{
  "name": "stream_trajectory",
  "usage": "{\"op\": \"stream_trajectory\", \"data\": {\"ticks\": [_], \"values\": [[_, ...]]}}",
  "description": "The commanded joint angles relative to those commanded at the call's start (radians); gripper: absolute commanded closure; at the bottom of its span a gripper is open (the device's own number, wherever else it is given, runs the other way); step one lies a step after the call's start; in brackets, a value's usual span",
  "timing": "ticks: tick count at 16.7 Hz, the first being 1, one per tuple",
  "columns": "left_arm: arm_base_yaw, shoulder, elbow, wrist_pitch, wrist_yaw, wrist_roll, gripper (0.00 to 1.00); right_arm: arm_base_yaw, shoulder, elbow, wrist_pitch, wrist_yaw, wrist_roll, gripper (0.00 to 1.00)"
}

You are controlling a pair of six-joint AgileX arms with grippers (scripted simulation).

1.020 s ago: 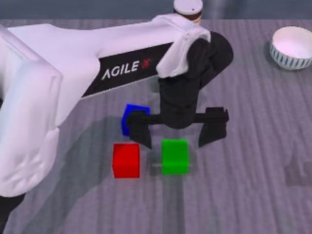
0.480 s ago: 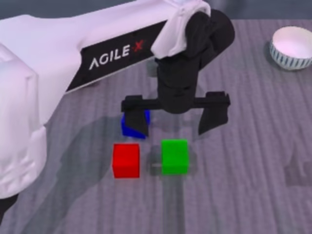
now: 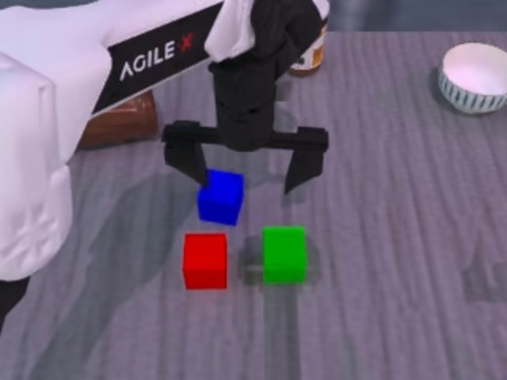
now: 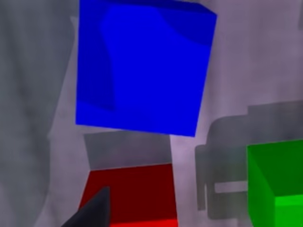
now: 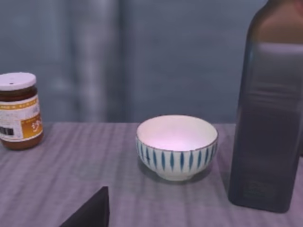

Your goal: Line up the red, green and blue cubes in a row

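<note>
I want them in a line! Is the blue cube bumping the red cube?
Apart. The top view shows a strip of table between the blue cube and the red cube.

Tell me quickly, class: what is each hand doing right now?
Left hand: open, holding nothing, above the blue cube.
Right hand: not seen in the top view; its state cannot be told.

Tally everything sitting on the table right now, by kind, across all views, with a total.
Small matte cubes: 3, bright red cube, bright green cube, deep blue cube
White bowl with blue stripes: 1
Brown jar with white lid: 1
Tall dark brown bottle: 1
Brown block under the left arm: 1
Total: 7
</note>
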Motion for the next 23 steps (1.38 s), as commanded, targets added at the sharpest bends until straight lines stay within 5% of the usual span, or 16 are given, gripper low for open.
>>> {"op": "stream_trajectory", "data": {"ticks": [6,12,23], "values": [[0.112,0.049,0.056,-0.009,0.005,0.212,0.0,0.0,0.0,0.0,0.0,0.0,0.0,0.0],[0.113,0.05,0.04,0.008,0.005,0.216,0.0,0.0,0.0,0.0,0.0,0.0,0.0,0.0],[0.117,0.125,-0.173,0.297,0.006,0.221,0.0,0.0,0.0,0.0,0.0,0.0,0.0,0.0]]}}
